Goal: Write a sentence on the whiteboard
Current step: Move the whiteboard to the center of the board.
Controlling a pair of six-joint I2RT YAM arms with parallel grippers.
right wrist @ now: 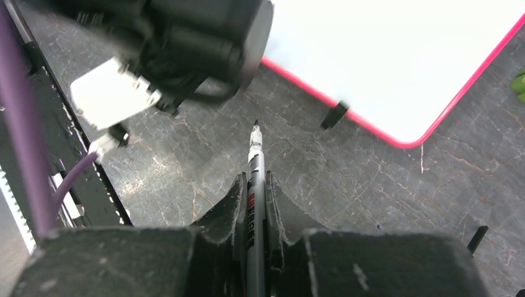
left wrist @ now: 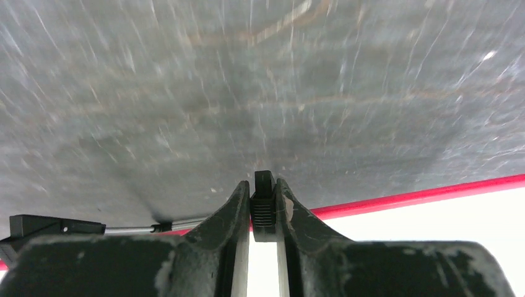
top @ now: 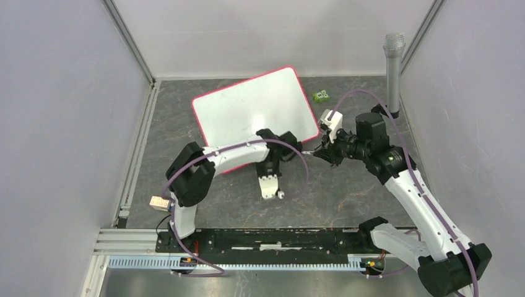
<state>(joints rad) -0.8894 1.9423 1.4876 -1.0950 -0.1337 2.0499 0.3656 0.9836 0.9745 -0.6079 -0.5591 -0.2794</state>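
Observation:
The whiteboard [top: 251, 111] lies flat on the grey table, tilted, its white face blank; no sentence shows on it. My left gripper [top: 282, 148] sits at its near red edge. In the left wrist view the left gripper [left wrist: 264, 192] is shut on a small black ribbed marker cap. My right gripper [top: 322, 151] is shut on a grey marker [top: 311, 153], just off the board's near right corner. In the right wrist view the right gripper [right wrist: 255, 185] holds the uncapped marker [right wrist: 254, 161], tip over bare table, short of the whiteboard [right wrist: 384, 55].
A small green object [top: 321, 96] lies right of the board's far corner. A grey microphone-like post [top: 393, 74] stands at the back right. A small black thing sticks out near the marker tip. The left arm's wrist [right wrist: 204, 37] hangs ahead of the marker.

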